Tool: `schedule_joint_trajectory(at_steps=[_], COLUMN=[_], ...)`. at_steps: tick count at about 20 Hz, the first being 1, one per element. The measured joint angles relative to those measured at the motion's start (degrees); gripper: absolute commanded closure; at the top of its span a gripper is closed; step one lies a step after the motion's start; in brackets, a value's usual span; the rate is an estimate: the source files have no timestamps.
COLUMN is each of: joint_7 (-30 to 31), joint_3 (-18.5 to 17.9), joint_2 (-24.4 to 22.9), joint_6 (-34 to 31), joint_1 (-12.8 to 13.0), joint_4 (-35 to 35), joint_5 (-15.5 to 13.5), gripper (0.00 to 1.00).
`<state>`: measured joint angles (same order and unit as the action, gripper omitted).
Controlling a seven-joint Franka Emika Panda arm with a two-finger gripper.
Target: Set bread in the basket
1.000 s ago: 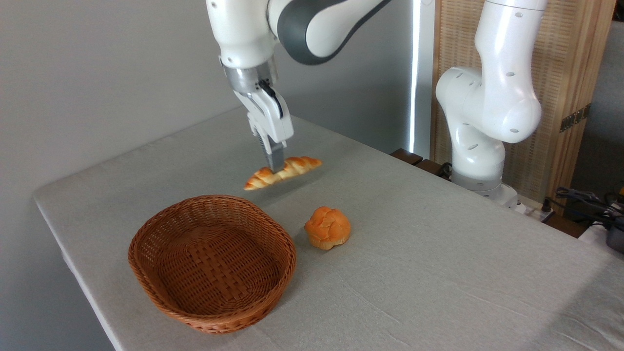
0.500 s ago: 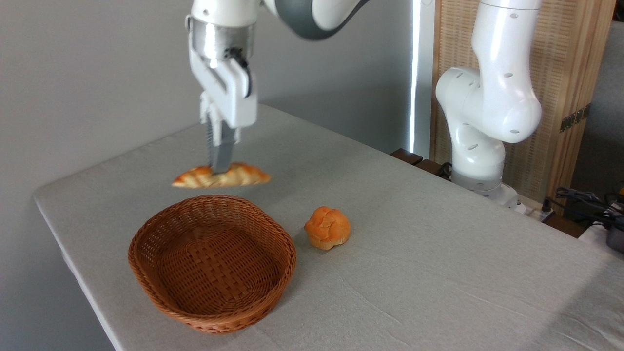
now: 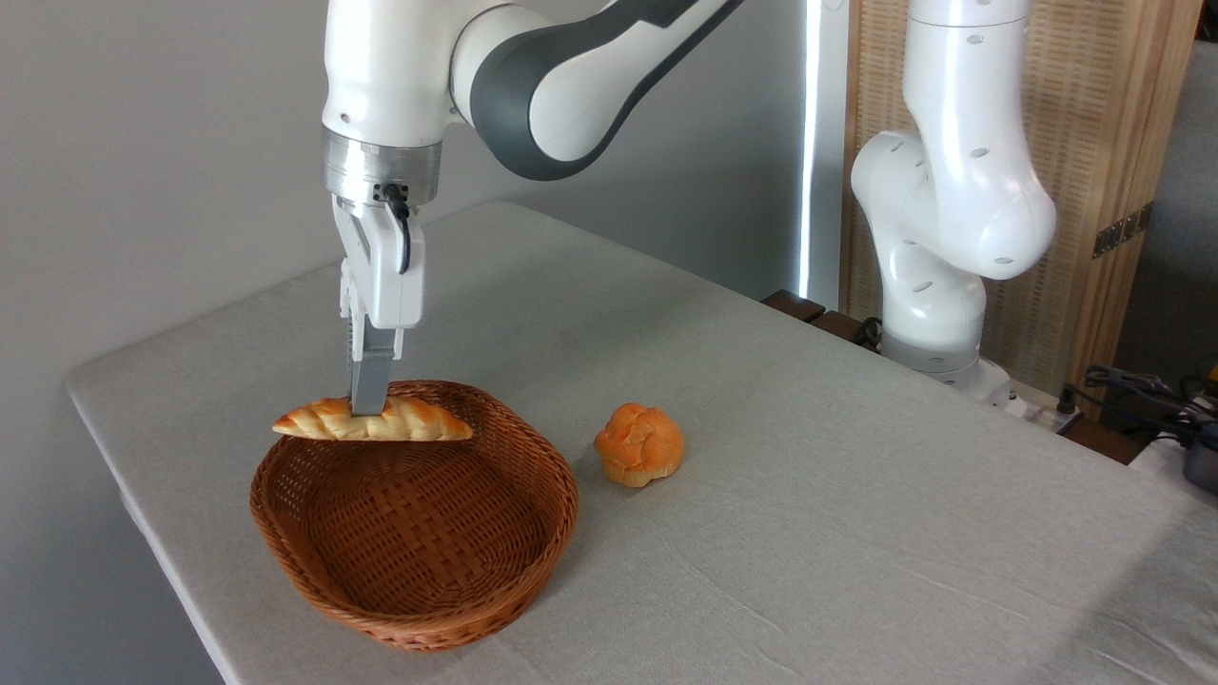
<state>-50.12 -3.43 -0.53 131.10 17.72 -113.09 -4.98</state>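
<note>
Hand grips bread above basket's far rim. Round bun sits nearby on tabletop. No legible writing.

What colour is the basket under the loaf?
Reddish-brown woven wicker basket, clearest in the fixed camera view.

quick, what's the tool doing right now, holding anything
Tool: closed on the braided loaf, gripping it near its middle and holding it level above the far part of the wicker basket.
</note>
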Motion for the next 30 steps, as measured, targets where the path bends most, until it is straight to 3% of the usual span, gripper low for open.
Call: schedule_joint_trajectory(at_steps=[11,13,16,20,24,30], joint_7=[0.4,3.6,8.2,8.7,8.8,8.8], joint_3=[0.8,0.4,-1.1,-3.0,-4.6,-2.8], joint_2=[-0.3,-1.5,-2.9,-3.2,-2.4,-1.3], joint_6=[-0.8,-6.8,-21.9,-35.0,-39.0,-39.4], joint_1=[-0.2,-0.5,-1.1,-4.7,-5.5,-7.2], joint_4=[0.6,2.6,9.8,16.3,19.7,20.9], joint_5=[0.3,0.3,0.6,0.7,0.7,0.7], gripper=[0.0,0.0,0.0,0.0,0.0,0.0])
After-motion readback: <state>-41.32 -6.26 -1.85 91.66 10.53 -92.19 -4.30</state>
